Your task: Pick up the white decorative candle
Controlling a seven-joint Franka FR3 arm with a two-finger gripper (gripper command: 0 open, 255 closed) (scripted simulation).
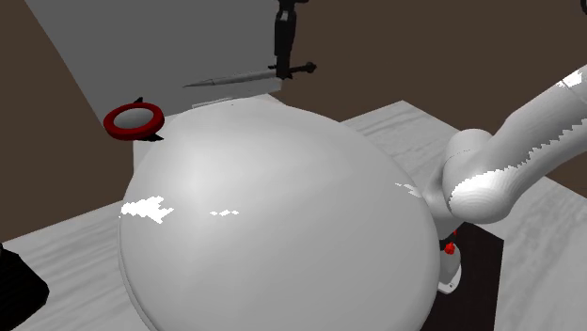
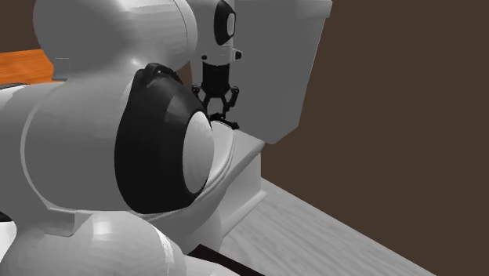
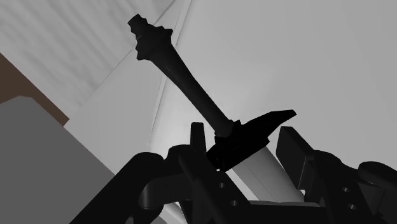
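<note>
Gripper [image 3: 245,132] spread astride dagger-shaped candle [image 3: 184,72]: black hilt, pale blade.

Arm [image 1: 282,235]: white shell, smooth, glossy, bright highlights.
Joint [image 2: 149,149]: black, smooth, soft sheen.
My gripper [image 3: 245,137]: black, matt. Fingers [image 3: 294,149] same, no shine.
Dagger [image 3: 184,73]: hilt black, matt, ridged at pommel. Blade pale grey, smooth, slight sheen. Material unclear to me.
Ring [image 1: 113,124]: red, smooth.
Table [image 1: 75,235]: pale grey-white wood grain, matt.
Panel [image 1: 150,47]: plain grey, flat, matt.
Wall [image 1: 423,47]: brown, matt, untextured.
Top [image 2: 23,63]: orange, wood-toned, grain not legible.
</note>
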